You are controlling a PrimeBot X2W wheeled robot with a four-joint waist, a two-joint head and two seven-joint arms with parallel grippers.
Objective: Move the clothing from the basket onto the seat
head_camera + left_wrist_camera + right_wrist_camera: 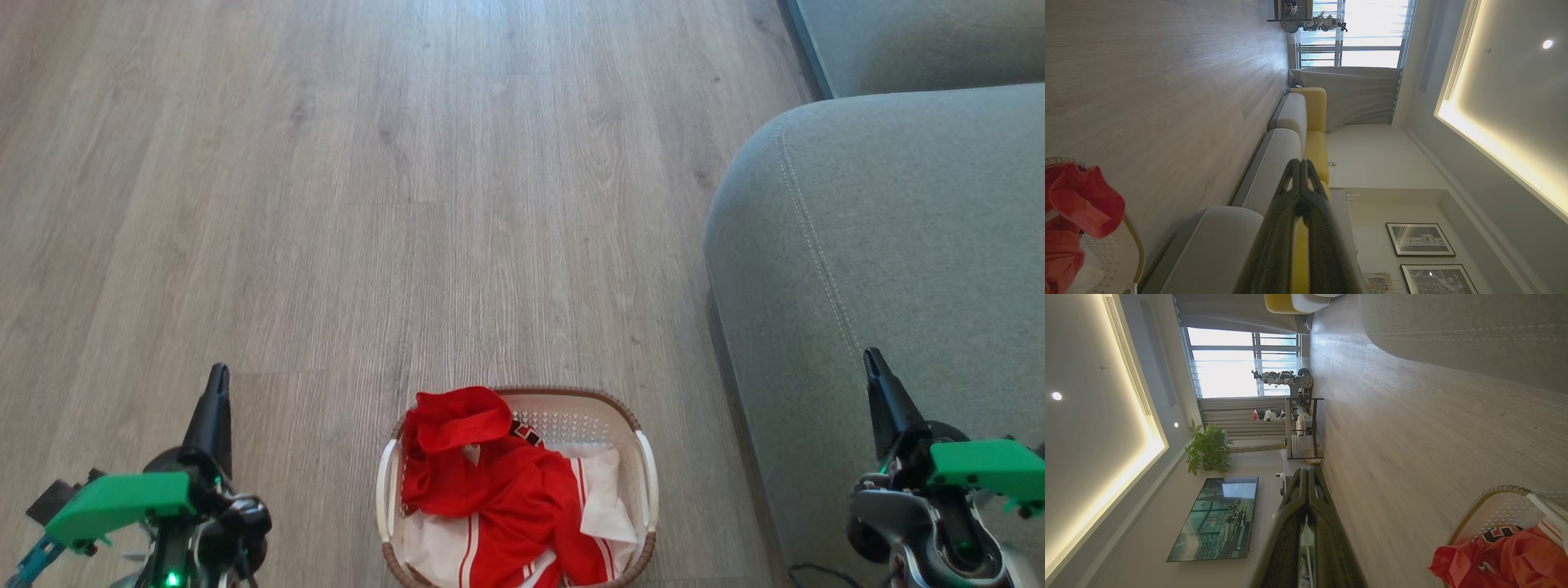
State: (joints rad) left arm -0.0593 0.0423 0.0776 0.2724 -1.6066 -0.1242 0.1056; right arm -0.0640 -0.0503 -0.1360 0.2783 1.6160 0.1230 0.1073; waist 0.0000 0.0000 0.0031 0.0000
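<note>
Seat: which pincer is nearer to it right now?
Right. The right pincer overlaps the seat at its near edge in the head view; the left pincer sits on the far side of the basket, over the floor.

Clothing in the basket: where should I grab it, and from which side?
Probably the clothing's raised red fold at the basket's far-left end, coming straight down from above with the left claw. That fold bunches up above the rim, giving something to pinch; the rest lies flatter inside.

Black tapered fingers (214, 412), green wrist brackets (122, 500)
</note>
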